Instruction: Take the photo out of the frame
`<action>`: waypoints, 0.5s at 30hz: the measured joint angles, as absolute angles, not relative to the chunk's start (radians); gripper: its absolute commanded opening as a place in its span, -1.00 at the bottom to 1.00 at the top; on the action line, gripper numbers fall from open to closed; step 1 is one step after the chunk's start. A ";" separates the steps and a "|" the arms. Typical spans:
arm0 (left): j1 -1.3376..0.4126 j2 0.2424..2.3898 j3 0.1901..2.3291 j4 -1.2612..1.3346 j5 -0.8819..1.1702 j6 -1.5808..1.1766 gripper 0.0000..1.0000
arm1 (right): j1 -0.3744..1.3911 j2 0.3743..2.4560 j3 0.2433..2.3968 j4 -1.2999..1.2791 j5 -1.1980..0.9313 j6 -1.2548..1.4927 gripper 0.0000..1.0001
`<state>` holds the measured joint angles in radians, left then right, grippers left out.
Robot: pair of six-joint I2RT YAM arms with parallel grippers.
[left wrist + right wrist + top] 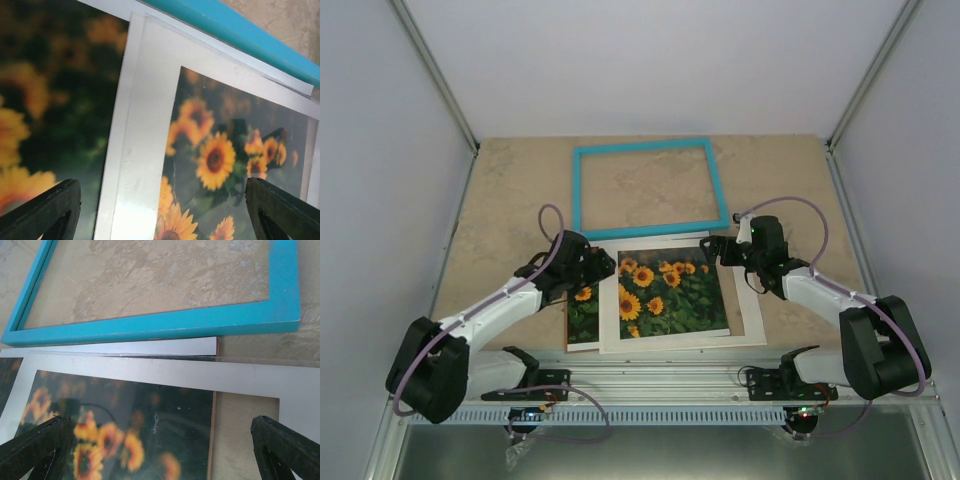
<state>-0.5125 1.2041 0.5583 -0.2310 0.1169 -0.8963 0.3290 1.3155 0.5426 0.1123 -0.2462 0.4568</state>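
Left hand [588,268] hangs low over the left part of the loose stack near the middle of the tabletop's [500,220] near edge. Its fingers are spread wide with nothing between them. The arm reaches in from the near-left corner, forearm angled up and to the right.

Below it lies the thin rectangular print of yellow-orange sunflowers on dark green leaves [665,295]. It rests on a brown fibreboard backing [567,335] whose edge shows along the left. A white mat sheet [750,315] lies over the print, shifted to the right. A strip of the print is therefore bare on the left, and the tabletop shows through the right end of the mat's window.

Just beyond the stack, toward the middle of the far edge, lies the large rectangular frame with the thin turquoise-blue border [650,150]. It is flat and empty, with the tabletop visible through it.

By my reading the main step is done, since the print is out of the frame. All that may remain is freeing the print from the mat and backing.

Right hand [725,250] hovers at the stack's far-right corner, just beside the frame's near rail. It too gapes wide and holds nothing, its arm bent in from the near-right corner.
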 measured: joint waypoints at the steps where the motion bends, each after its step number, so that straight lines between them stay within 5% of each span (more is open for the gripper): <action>1: -0.513 1.184 0.558 -0.248 0.105 -0.898 0.84 | 0.329 1.316 0.543 0.112 -0.250 0.457 0.95; 15: -0.513 0.986 0.507 -0.527 -0.056 -0.967 0.94 | 0.360 1.341 0.543 0.120 -0.296 0.453 0.95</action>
<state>-0.5125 0.9863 0.5072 -0.5266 -0.0559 -0.9672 0.3595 1.3407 0.5426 0.1204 -0.2962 0.4530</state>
